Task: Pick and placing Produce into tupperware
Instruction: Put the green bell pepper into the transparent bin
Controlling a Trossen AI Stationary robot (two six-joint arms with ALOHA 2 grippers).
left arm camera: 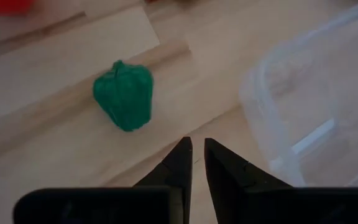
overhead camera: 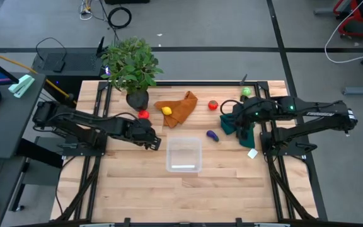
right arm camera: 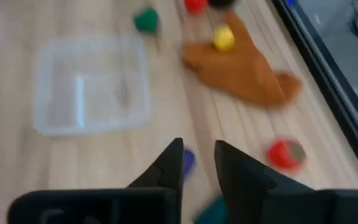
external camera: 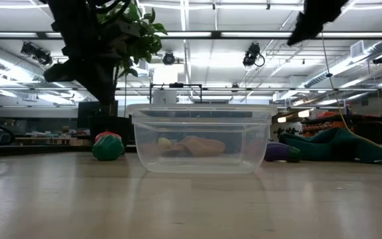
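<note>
The clear tupperware stands near the table's middle. My left gripper is slightly open and hovers just left of it, beside a green pepper lying on the wood. My right gripper is open, raised over the dark green cloth, with the purple piece below its fingers. A yellow piece rests on the orange cloth. Red pieces and a green one lie farther back.
A potted plant stands at the far left part of the table. A small white scrap lies to the right of the tupperware. Bare wood stretches along the near side of the table.
</note>
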